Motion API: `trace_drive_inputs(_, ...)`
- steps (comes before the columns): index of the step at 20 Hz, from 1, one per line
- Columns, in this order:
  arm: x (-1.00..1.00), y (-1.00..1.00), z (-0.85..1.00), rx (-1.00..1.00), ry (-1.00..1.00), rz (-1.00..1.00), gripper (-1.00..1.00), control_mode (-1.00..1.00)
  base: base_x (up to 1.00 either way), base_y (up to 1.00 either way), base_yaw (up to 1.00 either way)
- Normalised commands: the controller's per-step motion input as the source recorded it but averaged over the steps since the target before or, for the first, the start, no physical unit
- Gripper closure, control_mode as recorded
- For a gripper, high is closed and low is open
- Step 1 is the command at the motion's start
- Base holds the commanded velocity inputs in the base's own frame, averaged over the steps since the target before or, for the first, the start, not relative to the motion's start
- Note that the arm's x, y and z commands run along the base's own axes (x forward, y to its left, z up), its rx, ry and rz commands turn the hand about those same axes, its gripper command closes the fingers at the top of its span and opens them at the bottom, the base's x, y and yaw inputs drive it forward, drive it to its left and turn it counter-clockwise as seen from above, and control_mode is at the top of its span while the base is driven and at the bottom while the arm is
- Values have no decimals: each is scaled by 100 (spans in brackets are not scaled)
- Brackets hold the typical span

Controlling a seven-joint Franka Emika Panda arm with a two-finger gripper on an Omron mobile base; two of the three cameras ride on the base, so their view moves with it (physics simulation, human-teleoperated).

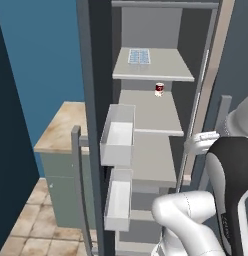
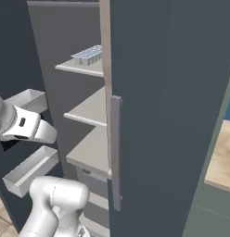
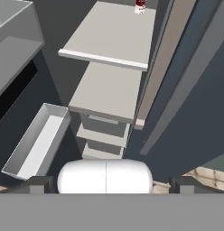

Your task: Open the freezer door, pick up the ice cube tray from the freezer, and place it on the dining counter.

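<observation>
Freezer (image 1: 151, 125) stands open, and its pale grey inner walls and flat shelves are visible from both base cameras. The freezer door (image 1: 93, 65) is swung out to the left in the left base view, seen almost from its edge, and two pale grey bins (image 1: 118, 137) hang on its inner side, one above the other. Its grey vertical bar handle (image 1: 78, 180) shows low on the outside of the door.

The ice cube tray (image 1: 139, 56) lies flat on the highest shelf (image 1: 166, 70) that is visible, toward the back and left part of it. In the right base view the same tray (image 2: 89, 55) sits toward the back of that shelf, and its grid of pale blue cells is clear. On the next shelf below, a small red-and-white can (image 1: 159, 89) stands upright near the back; the hand view shows this can (image 3: 140, 6) at its top edge. The tray and the can are on different shelves, well apart.

The gripper (image 3: 109, 182) is low in front of the freezer, with its two dark fingertips (image 3: 39, 184) standing far apart at the bottom of the hand view. The jaws are spread wide and nothing is between them. It is well below the shelf with the tray and touches nothing.

To the right of the freezer stands a plain dark grey door (image 2: 172, 106) with its own bar handle (image 2: 116, 152). A beige-topped grey-green cabinet (image 1: 61, 135) stands to the left, behind the open door.
</observation>
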Motion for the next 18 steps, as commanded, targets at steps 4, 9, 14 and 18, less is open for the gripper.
trace_drive_inputs(4,0,0,0,0,0,0,-100,100,38,25,4)
trace_drive_inputs(9,0,0,0,0,0,0,-100,100,33,16,1)
trace_drive_inputs(14,0,0,0,0,0,0,-100,100,39,13,0)
trace_drive_inputs(18,0,0,0,0,0,0,-100,100,34,30,0)
